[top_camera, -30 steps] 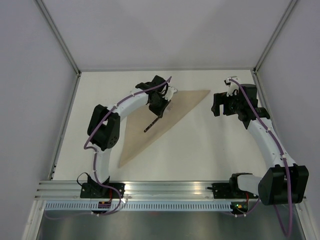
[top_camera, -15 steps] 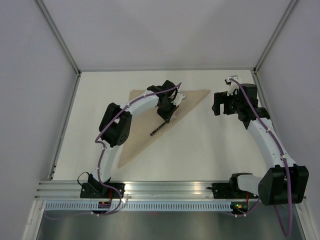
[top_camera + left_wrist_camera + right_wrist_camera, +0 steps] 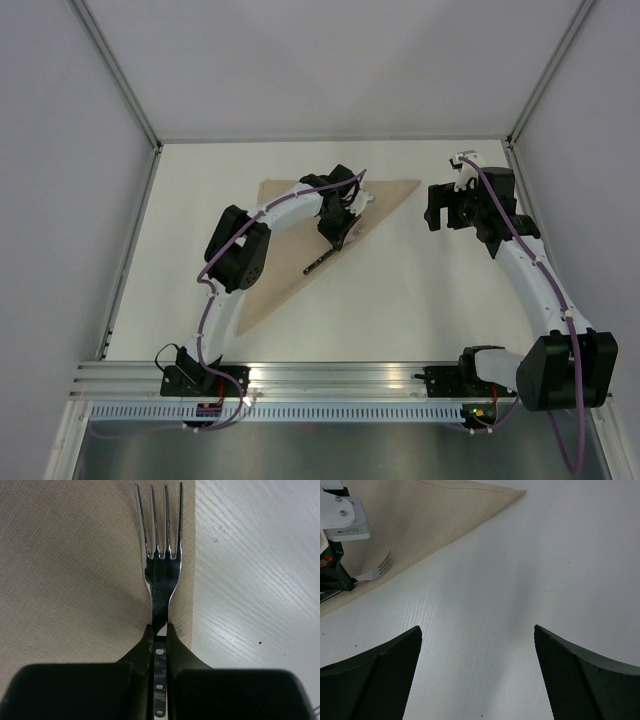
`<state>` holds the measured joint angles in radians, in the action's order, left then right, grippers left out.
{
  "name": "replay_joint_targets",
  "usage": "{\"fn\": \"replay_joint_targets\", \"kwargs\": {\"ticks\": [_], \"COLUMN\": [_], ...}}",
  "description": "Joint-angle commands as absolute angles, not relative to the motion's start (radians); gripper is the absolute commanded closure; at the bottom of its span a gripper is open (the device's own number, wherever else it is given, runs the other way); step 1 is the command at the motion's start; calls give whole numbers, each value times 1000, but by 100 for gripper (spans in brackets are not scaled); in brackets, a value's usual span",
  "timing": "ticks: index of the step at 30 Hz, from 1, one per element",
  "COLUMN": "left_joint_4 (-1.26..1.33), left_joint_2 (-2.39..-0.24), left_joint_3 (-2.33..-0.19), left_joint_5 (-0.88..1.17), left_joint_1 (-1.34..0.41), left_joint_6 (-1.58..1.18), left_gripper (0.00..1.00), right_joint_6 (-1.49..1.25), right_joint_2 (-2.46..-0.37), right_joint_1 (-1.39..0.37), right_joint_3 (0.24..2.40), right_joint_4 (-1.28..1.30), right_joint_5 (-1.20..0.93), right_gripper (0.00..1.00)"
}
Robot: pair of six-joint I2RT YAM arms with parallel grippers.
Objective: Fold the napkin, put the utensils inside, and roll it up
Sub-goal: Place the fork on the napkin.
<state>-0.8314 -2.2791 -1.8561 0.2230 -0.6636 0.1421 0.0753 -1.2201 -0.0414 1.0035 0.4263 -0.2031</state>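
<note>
While the white table [image 3: 420, 300] carries the tan napkin [image 3: 288, 268], folded into a triangle near its middle, we see the left gripper [image 3: 159, 632] clamped tight on a fork [image 3: 160, 575], tines over the cloth just inside its long edge. We see the right gripper [image 3: 476, 630] spread wide, holding nothing, near the napkin's right corner.

White table [image 3: 420, 300] between pale grey walls [image 3: 300, 60], aluminium rail [image 3: 340, 375] in front

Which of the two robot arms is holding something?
The left arm: its jaws pinch a silver metal fork over the tan cloth napkin; the right arm has open, empty jaws.
</note>
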Motion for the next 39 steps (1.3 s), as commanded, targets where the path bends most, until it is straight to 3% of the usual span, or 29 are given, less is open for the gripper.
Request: {"fn": "replay_joint_targets", "kwargs": {"ticks": [1,5,17,25,30,34,39], "left_joint_4": [-838,-839,-838,-825,-821,-815,-821], "left_joint_2": [-2283,-2281,-2252,-2142,-1906,-1601,-1201], "left_joint_3": [-1894,-1890,-1919,-1976,-1944,-1782,-1628], "left_joint_5": [250,241,213,183,56,-32,-179], "left_joint_1": [-672,-673,-673,-669,-601,-534,-529], "left_joint_6": [101,97,80,23,-160,-279,-360], "left_gripper": [98,91,49,39,37,39,38], "right_joint_6": [77,77,77,77,98,104,95], "right_joint_2": [-1195,-1195,-1195,-1200,-1242,-1316,-1445], "right_joint_1": [-40,-40,-40,-40,-129,-282,-624], "right_joint_3": [999,999,999,1012,1086,1173,1255], "right_joint_4": [420,420,420,425,436,445,384], "right_joint_5": [-189,-189,-192,-233,-262,-213,-83], "right_gripper": [2,2,2,2,3,10,16]}}
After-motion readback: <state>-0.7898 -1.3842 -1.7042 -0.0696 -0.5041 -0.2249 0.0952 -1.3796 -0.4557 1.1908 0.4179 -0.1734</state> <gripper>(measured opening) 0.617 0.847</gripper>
